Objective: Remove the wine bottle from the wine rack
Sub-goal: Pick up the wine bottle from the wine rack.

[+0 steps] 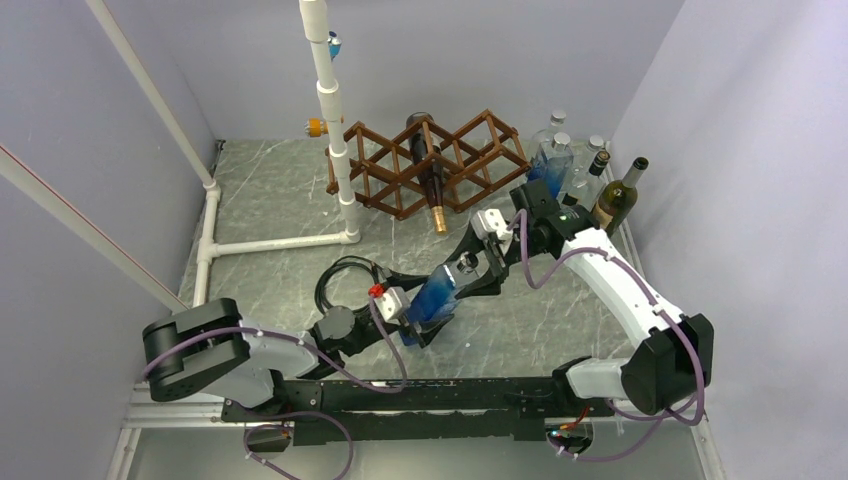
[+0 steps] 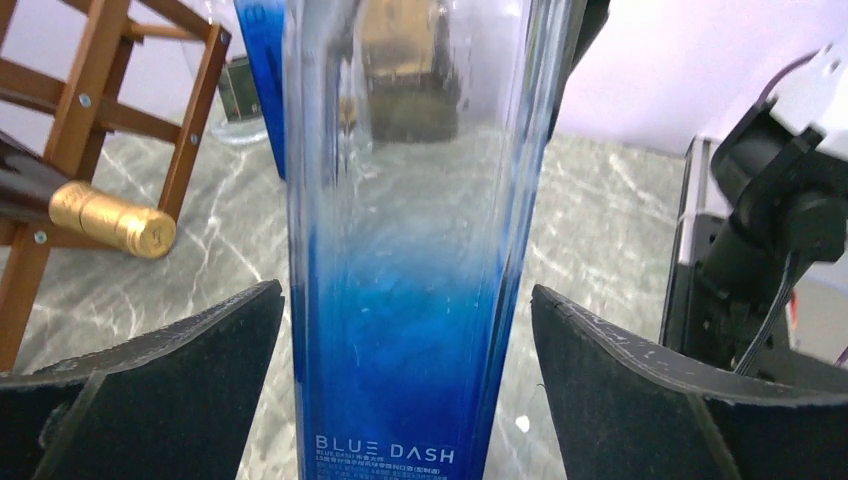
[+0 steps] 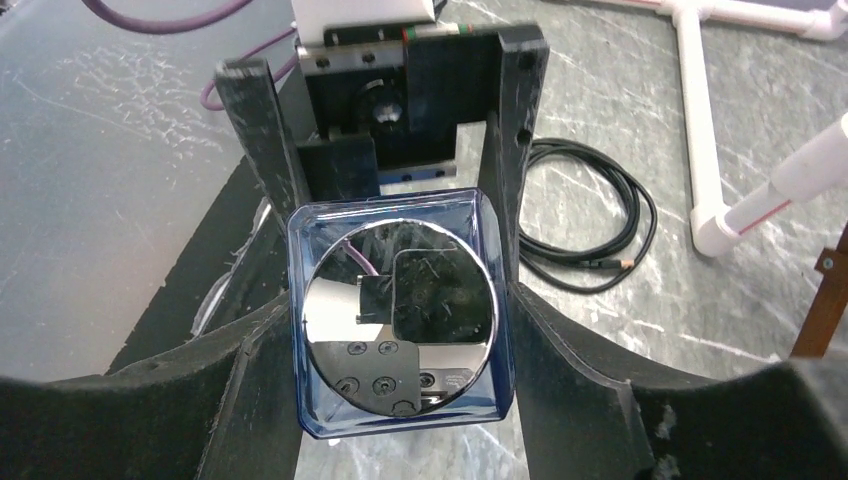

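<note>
A square glass bottle, blue at its base, hangs tilted over the middle of the table between both arms. My right gripper is shut on its upper part; in the right wrist view both pads press the bottle's sides around its mirror-like round end. My left gripper stands open around the blue base, with a gap on each side. The dark wooden wine rack stands at the back. A dark bottle with a gold foil top lies in it, its gold cap sticking out.
Several clear bottles and a green bottle stand at the back right, next to the wall. A white PVC pipe frame rises left of the rack, with pipes along the table. A black cable coil lies near the left arm.
</note>
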`<act>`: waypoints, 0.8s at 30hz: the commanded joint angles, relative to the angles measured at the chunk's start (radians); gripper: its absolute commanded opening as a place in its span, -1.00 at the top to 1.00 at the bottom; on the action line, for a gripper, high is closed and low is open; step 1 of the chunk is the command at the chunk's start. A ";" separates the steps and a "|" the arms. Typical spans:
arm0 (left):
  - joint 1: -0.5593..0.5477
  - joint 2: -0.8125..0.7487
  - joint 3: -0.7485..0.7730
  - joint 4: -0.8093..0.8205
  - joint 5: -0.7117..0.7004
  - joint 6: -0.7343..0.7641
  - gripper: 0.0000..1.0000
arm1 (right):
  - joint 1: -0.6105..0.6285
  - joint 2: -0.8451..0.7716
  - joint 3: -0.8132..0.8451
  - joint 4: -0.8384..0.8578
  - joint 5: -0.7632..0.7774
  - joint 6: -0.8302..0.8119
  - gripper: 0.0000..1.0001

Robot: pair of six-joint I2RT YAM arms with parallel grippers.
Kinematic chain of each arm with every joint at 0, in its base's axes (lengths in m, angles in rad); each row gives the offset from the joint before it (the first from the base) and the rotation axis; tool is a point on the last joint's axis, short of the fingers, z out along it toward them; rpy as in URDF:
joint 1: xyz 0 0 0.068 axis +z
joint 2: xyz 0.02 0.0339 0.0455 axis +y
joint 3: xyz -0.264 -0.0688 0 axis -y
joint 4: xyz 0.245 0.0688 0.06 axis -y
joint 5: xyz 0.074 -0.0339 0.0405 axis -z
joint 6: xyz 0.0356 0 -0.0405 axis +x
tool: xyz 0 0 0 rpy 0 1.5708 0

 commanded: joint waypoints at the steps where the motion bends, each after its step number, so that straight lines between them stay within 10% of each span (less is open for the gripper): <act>1: 0.001 -0.068 0.046 0.040 0.024 -0.045 -0.99 | -0.039 -0.071 0.037 0.022 -0.041 0.057 1.00; 24: 0.001 -0.461 0.124 -0.696 -0.102 -0.076 -0.99 | -0.449 -0.262 -0.015 0.260 -0.014 0.447 1.00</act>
